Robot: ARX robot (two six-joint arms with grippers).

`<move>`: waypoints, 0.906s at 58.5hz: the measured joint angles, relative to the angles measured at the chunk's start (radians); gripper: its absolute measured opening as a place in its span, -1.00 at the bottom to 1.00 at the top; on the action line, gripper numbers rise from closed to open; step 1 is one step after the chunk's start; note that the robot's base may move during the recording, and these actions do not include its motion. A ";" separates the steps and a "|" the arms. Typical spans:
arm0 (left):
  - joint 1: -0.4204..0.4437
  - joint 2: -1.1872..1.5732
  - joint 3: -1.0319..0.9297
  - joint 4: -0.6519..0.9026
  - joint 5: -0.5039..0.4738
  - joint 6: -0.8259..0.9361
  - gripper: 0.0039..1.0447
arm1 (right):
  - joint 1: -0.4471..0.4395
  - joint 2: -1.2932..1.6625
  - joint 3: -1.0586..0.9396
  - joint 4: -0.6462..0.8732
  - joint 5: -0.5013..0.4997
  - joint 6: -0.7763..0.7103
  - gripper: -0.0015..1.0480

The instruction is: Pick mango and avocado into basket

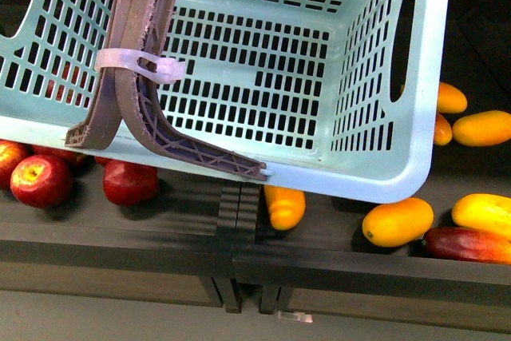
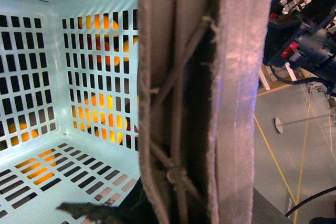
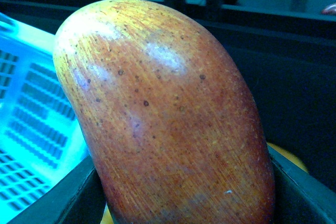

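The light teal basket (image 1: 383, 173) hangs tilted and fills the upper front view; nothing shows inside it. Its brown-grey handle (image 1: 128, 29) carries a white zip tie (image 1: 144, 65). My left gripper (image 2: 184, 203) is shut on that handle (image 2: 210, 77); its fingers are hidden behind it. My right gripper (image 3: 189, 203) is shut on the mango (image 3: 163, 108), dark red fading to yellow at its far end, which fills the right wrist view. The basket's edge (image 3: 31, 119) lies beside the mango there. The avocado is not in view. Neither gripper shows in the front view.
Under the basket runs a dark shelf (image 1: 200, 237). Red apples (image 1: 40, 180) lie at its left. Yellow mangoes (image 1: 397, 221) lie at its right, with a dark red elongated fruit (image 1: 467, 243) at the right edge. A divider (image 1: 239, 205) splits the shelf.
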State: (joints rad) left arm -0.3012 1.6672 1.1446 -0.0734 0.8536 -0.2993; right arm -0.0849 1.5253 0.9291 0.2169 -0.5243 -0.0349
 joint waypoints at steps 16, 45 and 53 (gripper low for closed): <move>0.000 0.000 0.000 0.000 0.000 0.000 -0.72 | 0.248 -0.036 -0.011 -0.071 0.059 0.204 0.37; 0.000 0.000 0.000 0.000 -0.001 0.000 -0.72 | 0.447 0.019 -0.005 -0.106 0.243 0.303 0.84; 0.000 0.004 -0.001 -0.001 -0.007 -0.004 -0.72 | 0.426 0.009 -0.003 -0.071 0.303 0.293 0.83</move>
State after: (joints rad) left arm -0.3012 1.6714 1.1439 -0.0746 0.8463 -0.3031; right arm 0.3412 1.5345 0.9264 0.1455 -0.2218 0.2581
